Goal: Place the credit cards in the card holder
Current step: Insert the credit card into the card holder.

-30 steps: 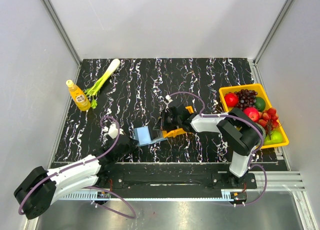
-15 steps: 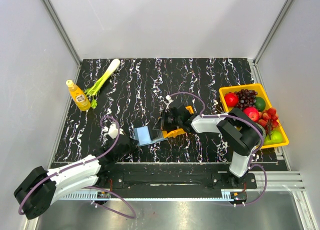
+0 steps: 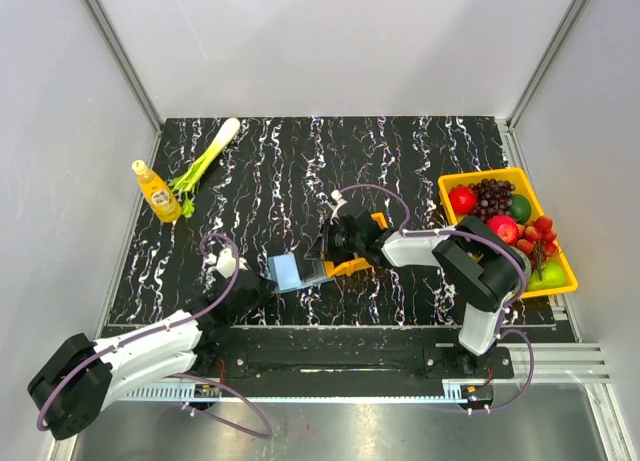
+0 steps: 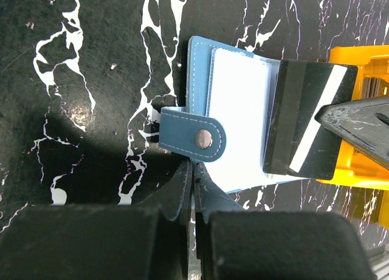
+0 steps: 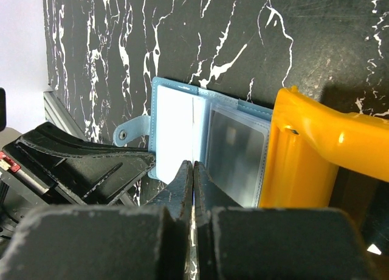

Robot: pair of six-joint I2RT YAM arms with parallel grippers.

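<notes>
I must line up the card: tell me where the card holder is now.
In the top view the card holder lies open near front centre, between the left hand and the orange tray.

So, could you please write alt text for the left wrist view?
A dark credit card, pinched by the right gripper, overlaps the right edge of the open blue card holder. The shut left gripper points at its snap tab.

I'm looking at a black, white-veined worktop (image 3: pixel 280 171). Far left on it lie an orange bottle (image 3: pixel 156 191) and a leek (image 3: pixel 205 156). Near the front are an open blue card holder (image 3: pixel 288 273) and, just beside it, a small orange tray (image 3: pixel 350 266). A yellow fruit bin (image 3: pixel 480 176) sits at right.
</notes>
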